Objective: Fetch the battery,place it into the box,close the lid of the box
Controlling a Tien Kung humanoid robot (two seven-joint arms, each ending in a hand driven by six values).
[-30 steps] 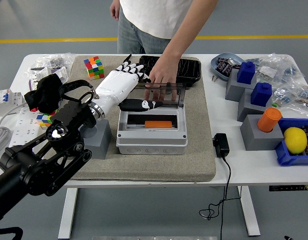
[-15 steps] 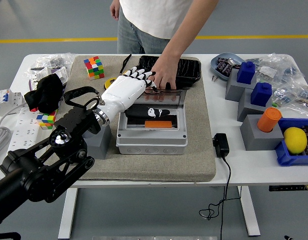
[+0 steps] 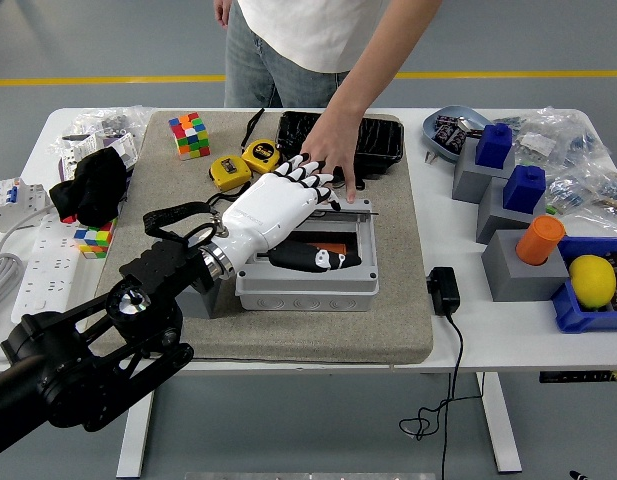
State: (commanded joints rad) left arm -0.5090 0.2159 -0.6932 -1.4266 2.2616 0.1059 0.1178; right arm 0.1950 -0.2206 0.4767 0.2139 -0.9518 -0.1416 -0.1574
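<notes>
The grey box (image 3: 306, 283) stands on the felt mat (image 3: 388, 320) in the middle of the table. An orange battery (image 3: 333, 248) lies inside it, partly hidden by my thumb. The box's smoked clear lid (image 3: 356, 215) is standing steeply, about half closed. My left hand (image 3: 288, 205), white with black fingertips, pushes the lid from behind with fingers spread and holds nothing. A person's hand (image 3: 333, 150) rests just behind the box, with fingertips near the lid's far edge.
A black tray (image 3: 380, 140) sits behind the box. Two yellow tape measures (image 3: 243, 163) and a Rubik's cube (image 3: 190, 135) lie at the back left. A grey block (image 3: 200, 292) stands left of the box and a black adapter (image 3: 443, 290) right of it. Grey blocks, an orange cylinder (image 3: 538, 238) and a lemon (image 3: 591, 280) stand at far right.
My left hand has moved right and forward over the box, swinging the lid from leaning back to steeply upright. The person's hand has reached a little further forward.
</notes>
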